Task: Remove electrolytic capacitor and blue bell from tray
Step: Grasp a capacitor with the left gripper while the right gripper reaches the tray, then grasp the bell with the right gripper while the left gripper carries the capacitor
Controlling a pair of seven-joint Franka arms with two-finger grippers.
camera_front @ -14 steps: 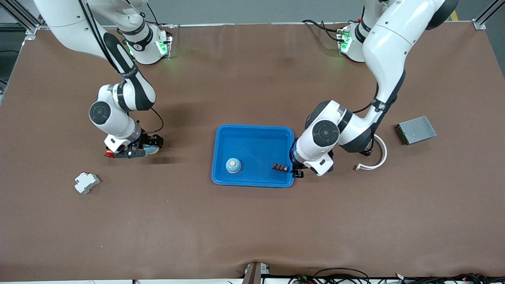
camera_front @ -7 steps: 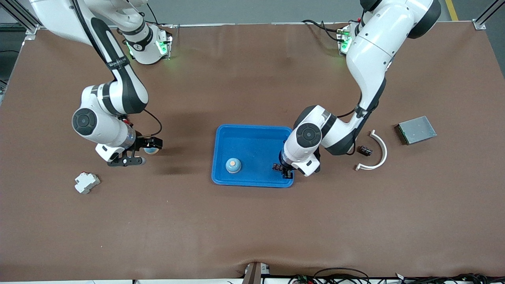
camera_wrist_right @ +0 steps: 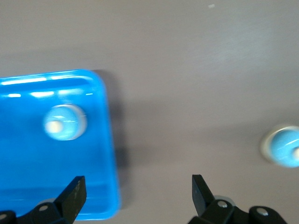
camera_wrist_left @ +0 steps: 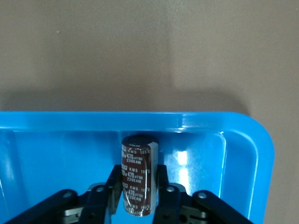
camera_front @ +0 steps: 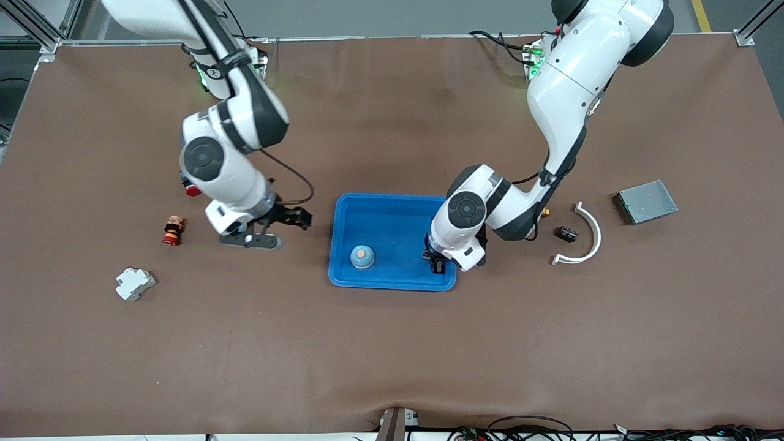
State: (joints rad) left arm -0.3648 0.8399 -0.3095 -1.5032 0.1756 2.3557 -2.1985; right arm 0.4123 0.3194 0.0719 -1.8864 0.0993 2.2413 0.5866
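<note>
A glossy blue plastic tray (camera_front: 392, 208) holds a round pale-blue bell (camera_front: 362, 256) near its front edge, beside the left gripper (camera_wrist_left: 138, 196) clamped on a dark cylindrical capacitor (camera_wrist_left: 138, 173) printed "470", while the right gripper (camera_front: 269, 231), fingers spread empty, hovers over brown tabletop.

Brown table (camera_front: 392, 343), blue tray (camera_front: 392, 208), white breaker (camera_front: 135, 283), red button (camera_front: 173, 231), white arc (camera_front: 589, 236), grey box (camera_front: 647, 201)

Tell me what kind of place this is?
Likely a robotics lab bench: two table-mounted arms over a brown mat, a blue tray to be emptied, and loose electronic parts such as a capacitor and a bell.
</note>
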